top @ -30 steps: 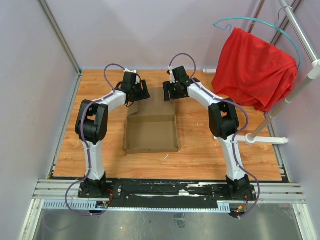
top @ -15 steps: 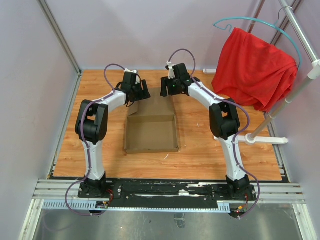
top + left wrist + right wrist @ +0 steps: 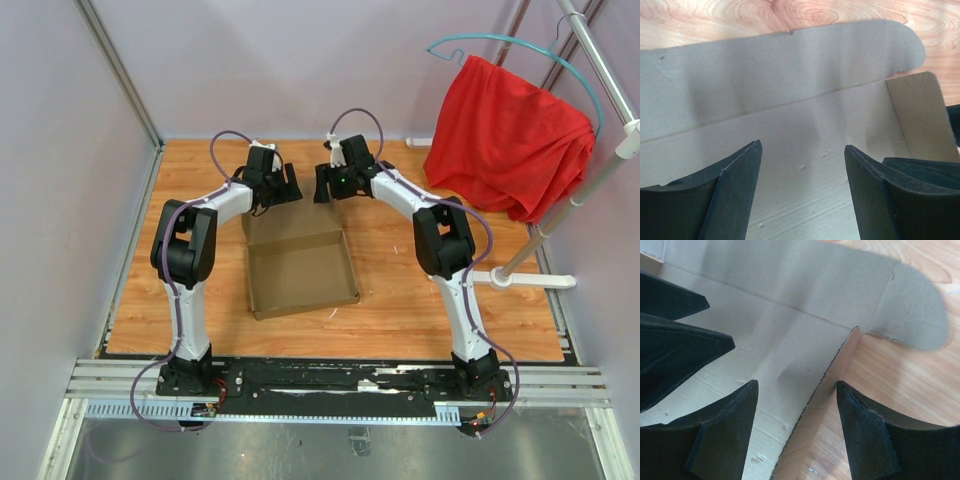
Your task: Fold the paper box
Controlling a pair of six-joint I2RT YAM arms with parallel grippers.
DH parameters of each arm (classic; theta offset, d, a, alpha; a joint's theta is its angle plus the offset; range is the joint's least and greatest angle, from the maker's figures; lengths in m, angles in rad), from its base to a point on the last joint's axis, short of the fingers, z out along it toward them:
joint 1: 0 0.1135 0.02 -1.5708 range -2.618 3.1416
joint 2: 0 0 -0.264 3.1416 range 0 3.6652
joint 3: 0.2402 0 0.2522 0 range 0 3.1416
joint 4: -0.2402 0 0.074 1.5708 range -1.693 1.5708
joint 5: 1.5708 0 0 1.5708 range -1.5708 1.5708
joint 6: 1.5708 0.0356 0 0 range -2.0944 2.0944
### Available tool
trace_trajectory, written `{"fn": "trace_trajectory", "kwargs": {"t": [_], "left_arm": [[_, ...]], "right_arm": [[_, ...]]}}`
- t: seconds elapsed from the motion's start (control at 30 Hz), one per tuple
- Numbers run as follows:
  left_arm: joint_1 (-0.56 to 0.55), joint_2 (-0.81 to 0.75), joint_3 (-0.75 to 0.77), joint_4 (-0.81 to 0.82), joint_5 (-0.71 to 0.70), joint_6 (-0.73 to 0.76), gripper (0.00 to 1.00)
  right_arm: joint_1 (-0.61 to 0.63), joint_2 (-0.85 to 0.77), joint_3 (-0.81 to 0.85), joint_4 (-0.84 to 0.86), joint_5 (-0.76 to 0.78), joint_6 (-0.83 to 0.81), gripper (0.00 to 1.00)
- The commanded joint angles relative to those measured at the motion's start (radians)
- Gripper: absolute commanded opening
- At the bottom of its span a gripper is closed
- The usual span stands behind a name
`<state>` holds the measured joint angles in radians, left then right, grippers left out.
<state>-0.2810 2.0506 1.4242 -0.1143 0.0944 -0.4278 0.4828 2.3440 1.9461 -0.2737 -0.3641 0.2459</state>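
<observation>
L gripper (image 3: 278, 188) hangs over the far-left of the paper box (image 3: 300, 265), jaws wide, nothing between them, just the flat lid panel (image 3: 765, 70) below. Box sits mid-counter (image 3: 420, 300) toward the far edge, tray walls up, lid lying flat behind, so it's the lid-closing step, I'd say. R gripper (image 3: 330, 185), jaws also apart, straddles a raised flap edge (image 3: 840, 365) w/o pinching it; next prob. needs both to lift the lid toward the near edge.

Both arms reach toward the upper centre of the frame, elbows bowed outward. The left gripper (image 3: 279, 188) and the right gripper (image 3: 326, 185) face each other, jaws parted.
</observation>
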Motion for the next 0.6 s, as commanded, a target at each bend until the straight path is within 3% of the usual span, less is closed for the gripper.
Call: {"fn": "trace_trajectory", "kwargs": {"t": [0.0, 0.27, 0.4, 0.57], "left_arm": [[-0.006, -0.016, -0.006, -0.004, 0.022, -0.004, 0.73], [-0.006, -0.03, -0.006, -0.009, 0.023, -0.004, 0.73], [-0.006, -0.068, -0.002, -0.031, -0.005, -0.003, 0.73], [-0.006, -0.148, -0.002, -0.071, -0.055, -0.001, 0.73]], "right_arm": [[0.031, -0.015, -0.025, 0.001, 0.009, -0.026, 0.65], [0.042, -0.066, -0.064, 0.008, 0.105, -0.024, 0.65], [0.042, -0.028, 0.063, -0.156, 0.206, -0.045, 0.61], [0.042, 0.003, 0.168, -0.266, 0.281, -0.049, 0.26]]}}
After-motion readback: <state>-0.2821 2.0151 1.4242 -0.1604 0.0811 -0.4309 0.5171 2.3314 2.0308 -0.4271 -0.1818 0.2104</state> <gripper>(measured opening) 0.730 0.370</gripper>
